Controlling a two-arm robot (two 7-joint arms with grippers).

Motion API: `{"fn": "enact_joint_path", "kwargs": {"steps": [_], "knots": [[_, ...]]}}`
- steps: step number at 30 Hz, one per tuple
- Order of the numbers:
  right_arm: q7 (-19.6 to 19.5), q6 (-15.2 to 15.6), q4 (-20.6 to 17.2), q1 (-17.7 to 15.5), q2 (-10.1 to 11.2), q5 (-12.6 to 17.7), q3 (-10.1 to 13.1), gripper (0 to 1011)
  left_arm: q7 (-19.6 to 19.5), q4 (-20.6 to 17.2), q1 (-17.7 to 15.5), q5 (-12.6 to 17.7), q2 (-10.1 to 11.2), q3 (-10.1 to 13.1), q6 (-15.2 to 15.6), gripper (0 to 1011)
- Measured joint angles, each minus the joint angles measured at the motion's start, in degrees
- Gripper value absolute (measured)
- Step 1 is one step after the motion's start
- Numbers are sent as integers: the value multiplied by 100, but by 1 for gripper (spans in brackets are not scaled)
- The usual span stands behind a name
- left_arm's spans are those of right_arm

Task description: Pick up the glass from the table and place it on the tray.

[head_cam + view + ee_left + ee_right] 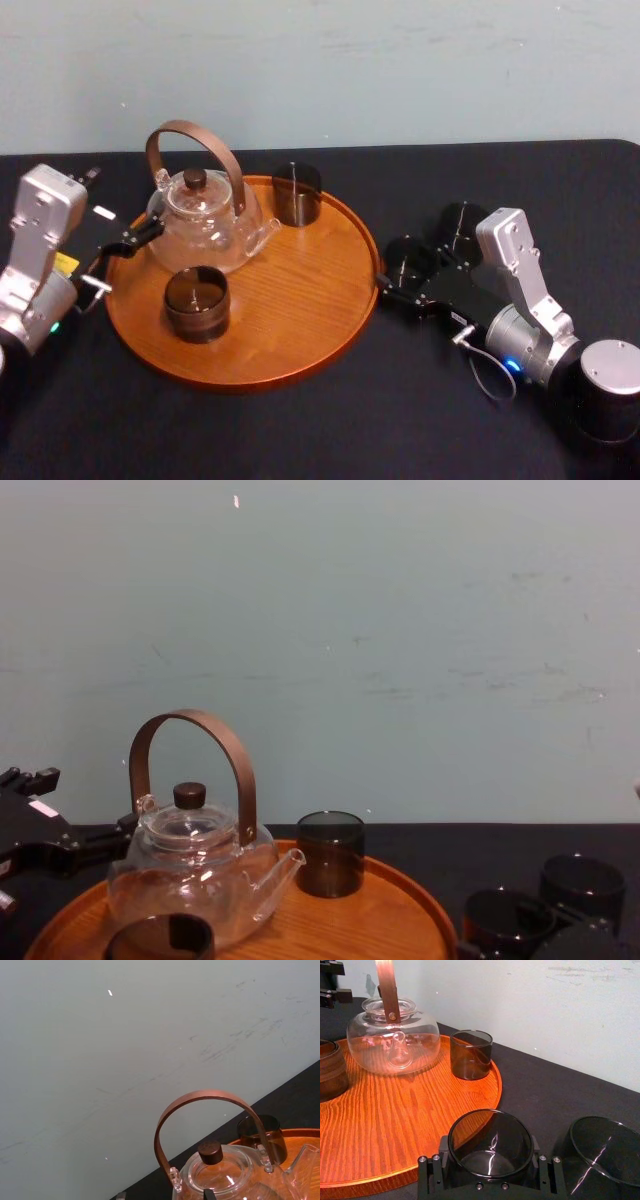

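Note:
A dark smoked glass stands on the black table just off the right rim of the round wooden tray. My right gripper has a finger pressed to each side of this glass, shut on it. A second glass stands on the table behind it. My left gripper is parked open at the tray's left rim, beside the teapot.
On the tray stand a clear glass teapot with a brown arched handle, a dark glass at the back, and another glass at the front left. The tray's right half is bare wood.

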Motion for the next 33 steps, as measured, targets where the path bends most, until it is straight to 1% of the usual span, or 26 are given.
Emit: {"fn": "enact_joint_path", "kwargs": {"steps": [2, 12, 19, 22, 24, 27, 30, 33], "knots": [[0, 0, -2, -1, 1, 0, 1, 908, 0, 0, 0, 0, 0, 0, 0, 1001], [10, -1, -8, -9, 8, 13, 5, 907, 0, 0, 0, 0, 0, 0, 0, 1001], [47, 6, -147, -71, 61, 99, 37, 908, 0, 0, 0, 0, 0, 0, 0, 1001], [41, 29, -310, -135, 113, 100, 40, 908, 0, 0, 0, 0, 0, 0, 0, 1001], [27, 59, -487, -209, 165, 91, 33, 908, 0, 0, 0, 0, 0, 0, 0, 1001], [12, 87, -647, -278, 201, 85, 28, 908, 0, 0, 0, 0, 0, 0, 0, 1001], [-4, 140, -899, -387, 240, 76, 7, 908, 0, 0, 0, 0, 0, 0, 0, 1001], [-4, 162, -1033, -442, 253, 75, -16, 908, 0, 0, 0, 0, 0, 0, 0, 1001]]}}
